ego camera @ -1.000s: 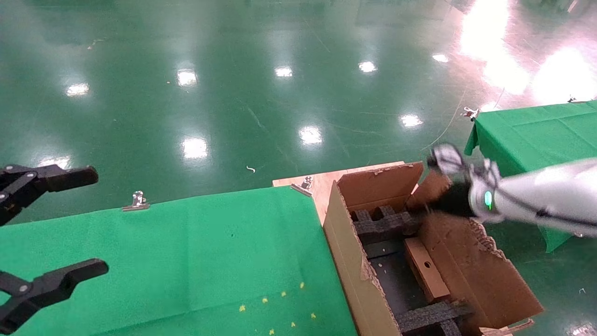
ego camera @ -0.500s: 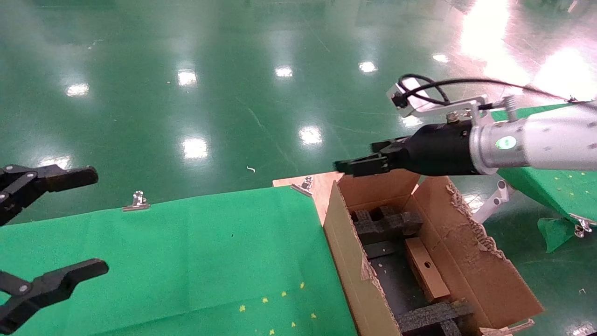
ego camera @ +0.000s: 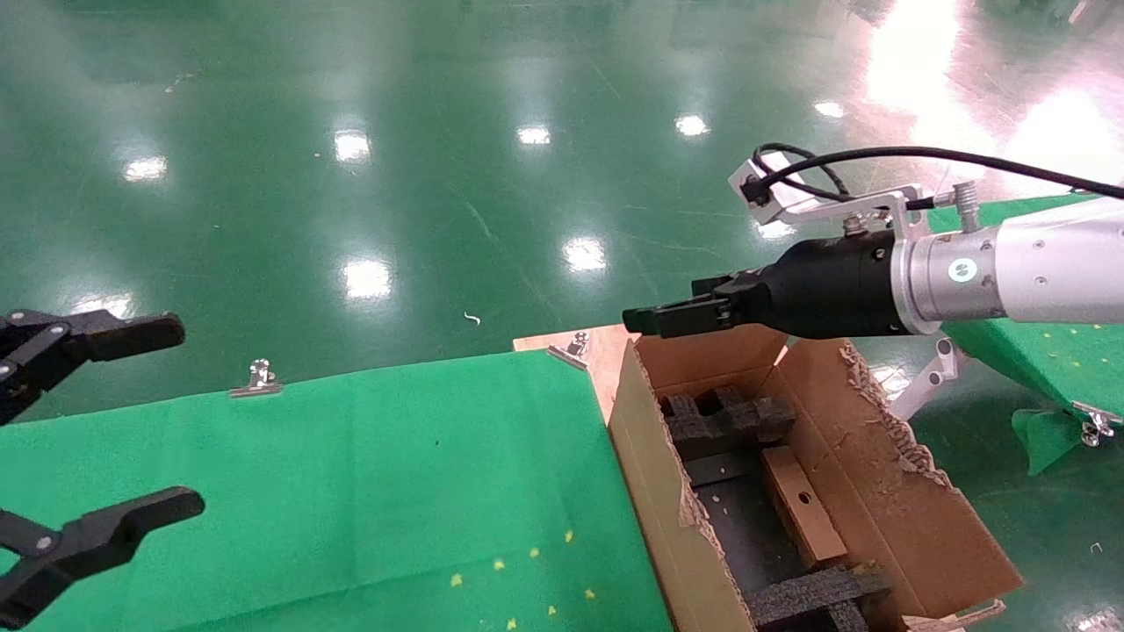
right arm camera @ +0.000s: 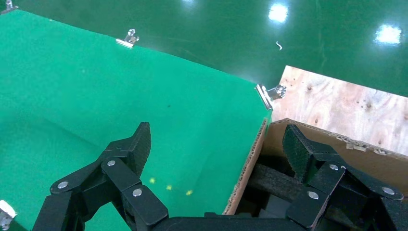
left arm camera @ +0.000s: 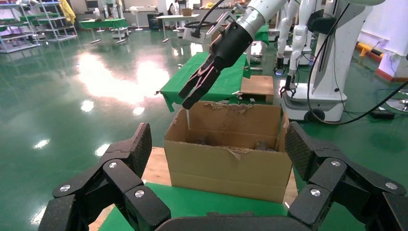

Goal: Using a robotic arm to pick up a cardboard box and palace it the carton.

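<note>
Inside carton [ego camera: 887,491], cardboard box [ego camera: 801,505], below tool [ego camera: 650,319]

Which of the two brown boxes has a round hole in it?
The small flat cardboard box, lying inside the carton. The carton is far larger and has ragged, torn flaps and black foam inserts.

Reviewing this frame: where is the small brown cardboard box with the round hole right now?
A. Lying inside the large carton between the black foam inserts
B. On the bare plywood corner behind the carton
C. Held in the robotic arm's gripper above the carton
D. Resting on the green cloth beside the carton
A: the cardboard box lies in the carton between the foam inserts, while the robotic arm hovers above with nothing in its fingers.
</note>
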